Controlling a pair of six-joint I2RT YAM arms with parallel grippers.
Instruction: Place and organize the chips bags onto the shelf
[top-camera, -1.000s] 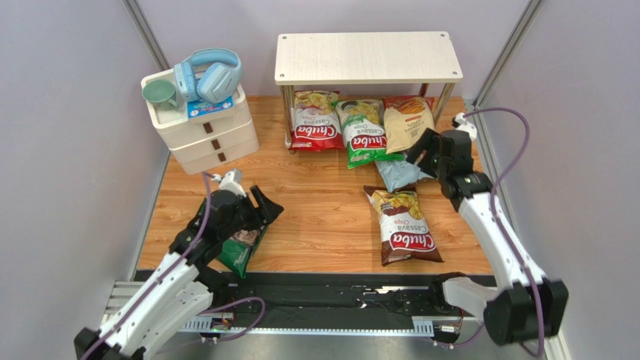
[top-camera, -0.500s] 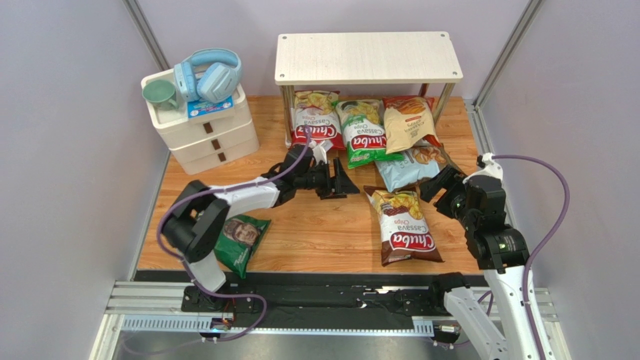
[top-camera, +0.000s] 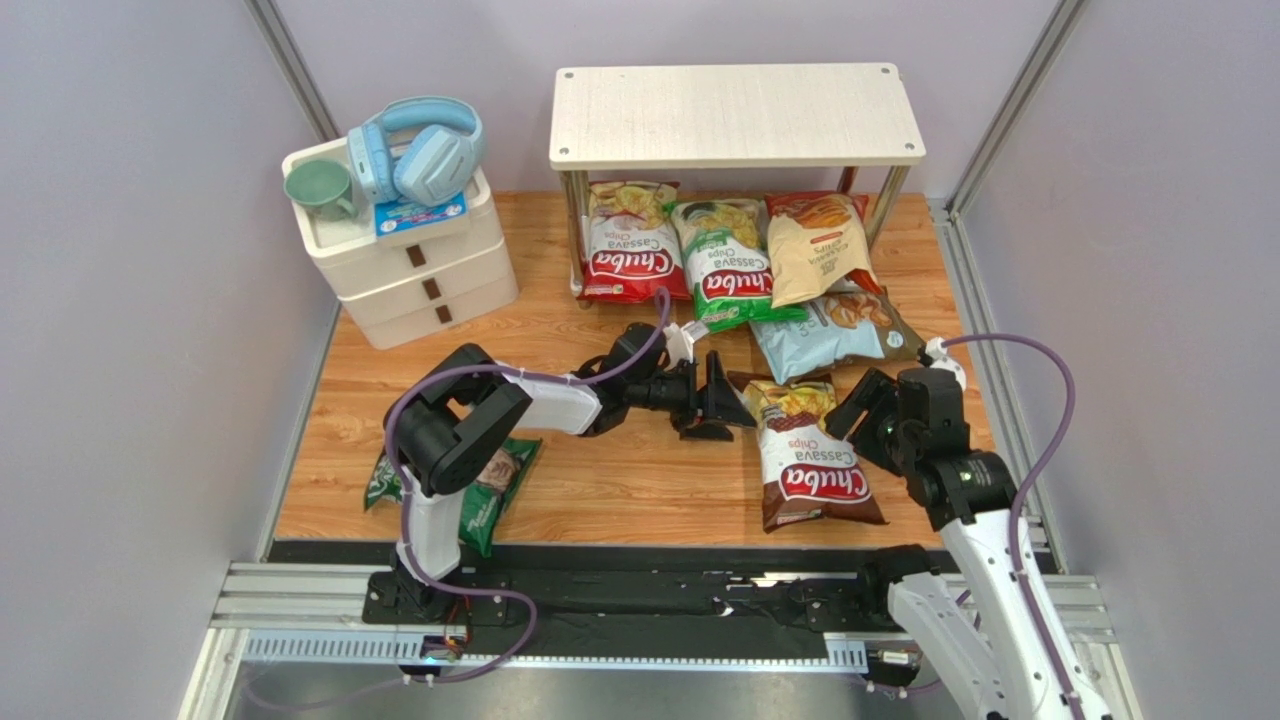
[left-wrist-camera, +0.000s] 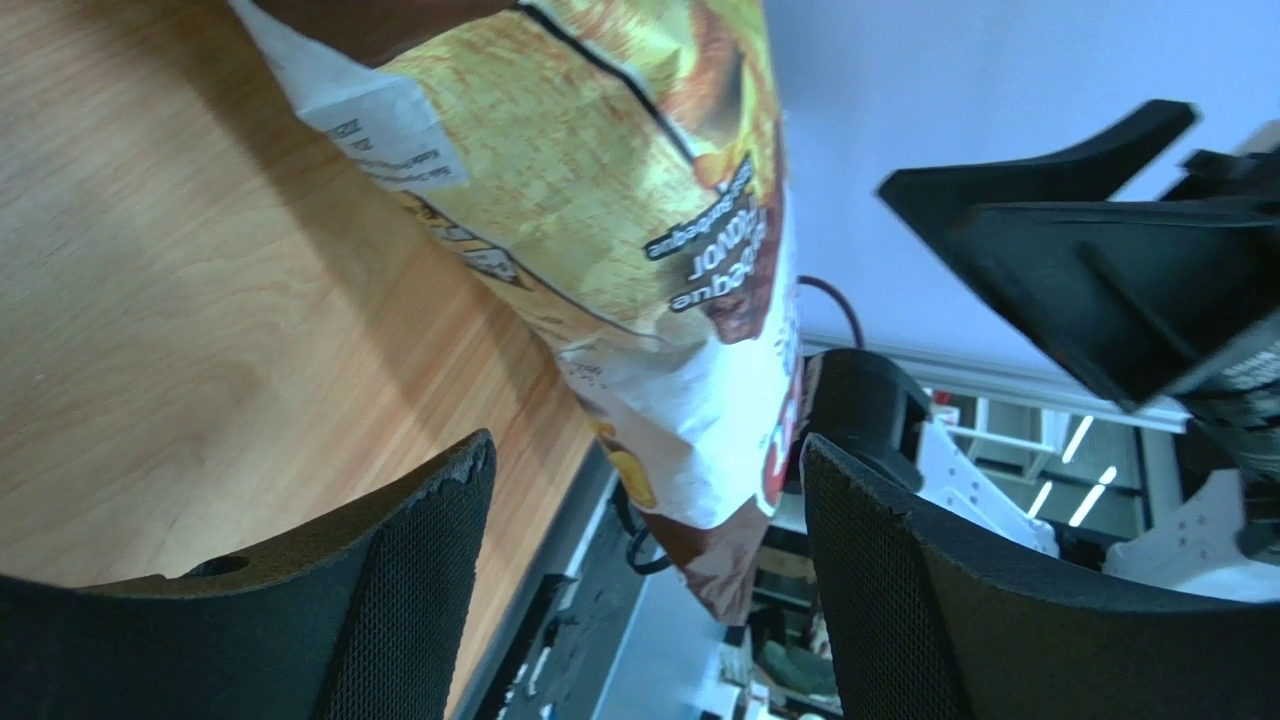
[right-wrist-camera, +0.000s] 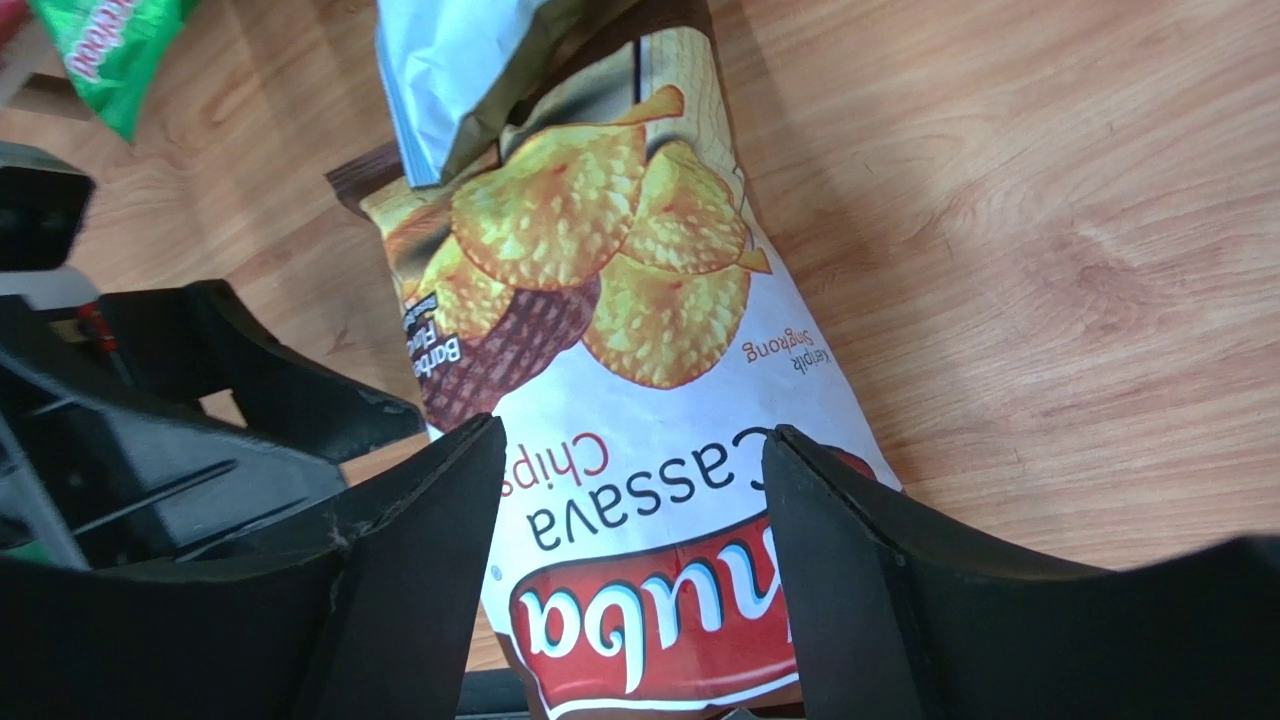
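Observation:
The brown Chuba bag (top-camera: 809, 450) lies flat on the wooden floor. My left gripper (top-camera: 718, 402) is open at its upper left edge, and my right gripper (top-camera: 860, 408) is open at its right edge. In the left wrist view the gripper (left-wrist-camera: 643, 450) frames the bag (left-wrist-camera: 631, 195). In the right wrist view the gripper (right-wrist-camera: 631, 435) hangs over the bag (right-wrist-camera: 646, 375). Red (top-camera: 628, 248), green (top-camera: 727, 267) and cream-orange (top-camera: 816, 245) bags lean under the shelf (top-camera: 736, 116). The light blue bag (top-camera: 819, 333) lies before them. The dark green bag (top-camera: 478, 488) lies near left.
A white three-drawer unit (top-camera: 413, 270) with blue headphones (top-camera: 421, 150) and a green cup (top-camera: 319, 188) stands at the back left. Grey walls close in both sides. A black rail (top-camera: 646, 593) runs along the near edge.
My left gripper swung from the dark green bag across the floor to the brown bag's left edge. My right gripper left the light blue bag and came down beside the brown bag.

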